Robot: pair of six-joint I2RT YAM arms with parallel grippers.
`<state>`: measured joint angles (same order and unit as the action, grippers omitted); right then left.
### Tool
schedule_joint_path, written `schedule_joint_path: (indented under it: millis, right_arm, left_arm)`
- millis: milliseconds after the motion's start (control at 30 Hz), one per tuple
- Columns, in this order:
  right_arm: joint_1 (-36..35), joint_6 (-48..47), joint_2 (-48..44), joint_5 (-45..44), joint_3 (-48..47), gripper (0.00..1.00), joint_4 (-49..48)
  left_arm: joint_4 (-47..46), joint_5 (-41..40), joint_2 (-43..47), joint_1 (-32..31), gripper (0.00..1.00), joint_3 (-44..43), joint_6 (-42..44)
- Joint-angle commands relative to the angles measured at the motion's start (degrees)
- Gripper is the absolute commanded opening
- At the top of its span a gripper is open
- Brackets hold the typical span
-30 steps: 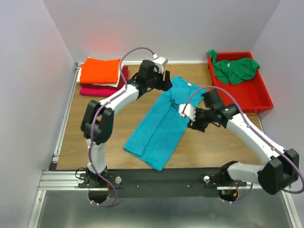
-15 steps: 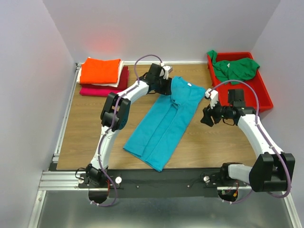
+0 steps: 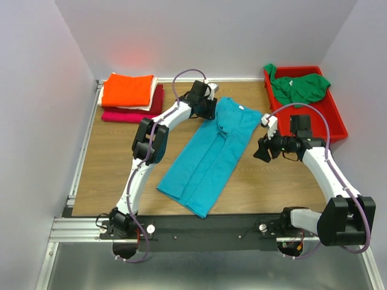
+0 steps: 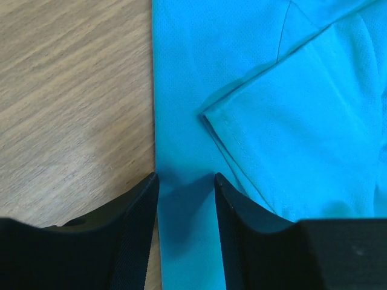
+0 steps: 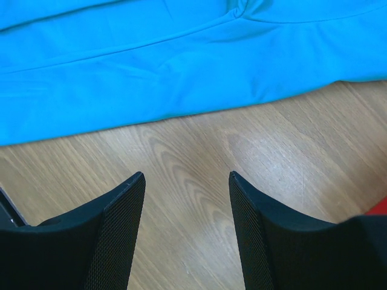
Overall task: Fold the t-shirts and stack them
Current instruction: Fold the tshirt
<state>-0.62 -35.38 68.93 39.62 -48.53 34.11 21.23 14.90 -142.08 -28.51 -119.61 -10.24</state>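
T-shirt (image 3: 208, 160) (the teal one) runs diagonally away; my open left fingers (image 4: 145, 199) straddle its edge, open right fingers (image 5: 124, 205) just beside.

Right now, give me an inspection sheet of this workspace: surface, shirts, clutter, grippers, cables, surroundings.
Surface: wooden table, with a metal rail along its near edge.
Job's things: teal t-shirt lying mid-table with its sides folded in; folded stack in the far left corner, orange on top; green t-shirt crumpled in the red bin.
Clutter: nothing seen.
Grippers: left gripper open, straddling the teal t-shirt's edge; right gripper open over bare wood beside that shirt.
Cables: purple cables loop free above both arms.
Surroundings: pale walls on three sides.
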Motion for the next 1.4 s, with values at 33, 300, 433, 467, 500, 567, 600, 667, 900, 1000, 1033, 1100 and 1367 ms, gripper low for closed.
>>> schedule_joint_path:
  millis: [33, 300, 433, 467, 500, 567, 600, 667, 900, 1000, 1033, 1100, 1367]
  right_arm:
    - [0.4, 0.4, -1.6, 1.9, 1.2, 0.65, -0.6]
    - [1.5, 0.5, -1.3, 2.0, 1.2, 0.65, -0.7]
    - [1.6, 0.5, -1.1, 1.8, 1.1, 0.65, -0.6]
    - [1.6, 0.5, -1.1, 1.8, 1.1, 0.65, -0.6]
    - [1.6, 0.5, -1.1, 1.8, 1.1, 0.65, -0.6]
    - [1.6, 0.5, -1.0, 1.8, 1.1, 0.65, -0.6]
    - [1.6, 0.5, -0.9, 1.8, 1.1, 0.65, -0.6]
    - [1.6, 0.5, -0.7, 1.7, 1.1, 0.65, -0.6]
    - [1.6, 0.6, -0.5, 0.8, 1.0, 0.65, -0.7]
    - [1.7, 0.6, -0.2, 0.5, 1.1, 0.65, -0.8]
    - [1.7, 0.7, 0.0, 0.5, 1.2, 0.65, -0.8]
    - [1.7, 1.0, 1.3, 1.1, 1.0, 0.65, -0.9]
    - [0.8, 7.8, 14.3, 9.6, -3.9, 0.61, -1.2]
  left_arm:
    - [3.4, -3.0, -2.7, 0.1, 0.47, -1.3, 1.2]
    - [5.8, -1.9, -3.9, 0.1, 0.26, -3.7, 2.3]
    - [5.7, 0.8, -3.9, 0.2, 0.12, -4.6, 1.9]
    - [5.7, 1.0, -3.7, 0.3, 0.11, -5.0, 1.8]
    - [5.5, 0.9, -3.6, 0.4, 0.08, -5.3, 1.7]
    - [4.6, 1.4, -2.9, 1.4, 0.0, -5.4, 0.2]
    - [4.1, 1.5, -2.6, 1.9, 0.0, -5.3, -0.5]
    - [3.3, 1.8, -2.2, 3.7, 0.0, -5.3, -3.4]
    - [-4.3, 3.6, 0.9, 12.8, 0.0, 4.2, -16.7]
    - [-8.9, 5.3, 3.9, 14.1, 0.0, 8.8, -18.0]
    - [-9.6, 6.4, 4.7, 14.2, 0.0, 9.3, -17.4]
    - [-12.4, 10.9, 8.3, 14.0, 0.13, 11.9, -16.0]
    - [-20.9, 7.3, 35.2, 13.7, 0.52, 23.4, -9.5]
